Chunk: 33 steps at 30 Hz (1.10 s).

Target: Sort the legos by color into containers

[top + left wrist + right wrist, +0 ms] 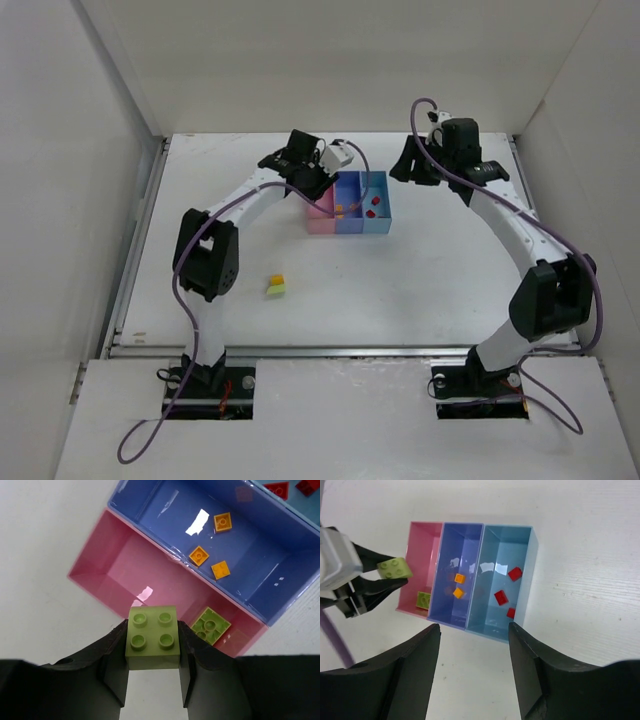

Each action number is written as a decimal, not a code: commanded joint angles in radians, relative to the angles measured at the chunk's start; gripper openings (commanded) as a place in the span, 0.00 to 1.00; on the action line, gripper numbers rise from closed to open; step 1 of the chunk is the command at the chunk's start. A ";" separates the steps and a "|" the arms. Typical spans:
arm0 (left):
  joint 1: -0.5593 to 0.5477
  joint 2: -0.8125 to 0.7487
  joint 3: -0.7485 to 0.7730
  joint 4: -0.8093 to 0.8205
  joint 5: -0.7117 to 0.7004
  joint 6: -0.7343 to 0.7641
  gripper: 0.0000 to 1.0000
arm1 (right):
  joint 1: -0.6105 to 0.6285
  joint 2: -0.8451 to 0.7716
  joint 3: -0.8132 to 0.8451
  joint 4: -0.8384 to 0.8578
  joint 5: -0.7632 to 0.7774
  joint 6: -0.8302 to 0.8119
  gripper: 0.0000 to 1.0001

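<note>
My left gripper (152, 630) is shut on a lime green lego (153, 636) and holds it above the near edge of the pink bin (117, 572). It also shows in the right wrist view (395, 569). Another lime green lego (210, 625) lies in the pink bin. Three orange legos (199, 556) lie in the purple-blue bin (260, 580), and three red legos (501, 597) in the light blue bin (529, 550). My right gripper (474, 630) is open and empty, up beside the bins. A lime green lego with an orange one (276, 286) lies on the table.
The three joined bins (347, 210) stand at the table's middle back. White walls close in the table on three sides. A metal rail runs along the near edge (340, 350).
</note>
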 commanded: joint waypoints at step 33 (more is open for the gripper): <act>0.014 -0.406 -0.221 -0.504 0.090 0.401 1.00 | 0.048 -0.076 -0.074 0.006 0.005 -0.050 0.62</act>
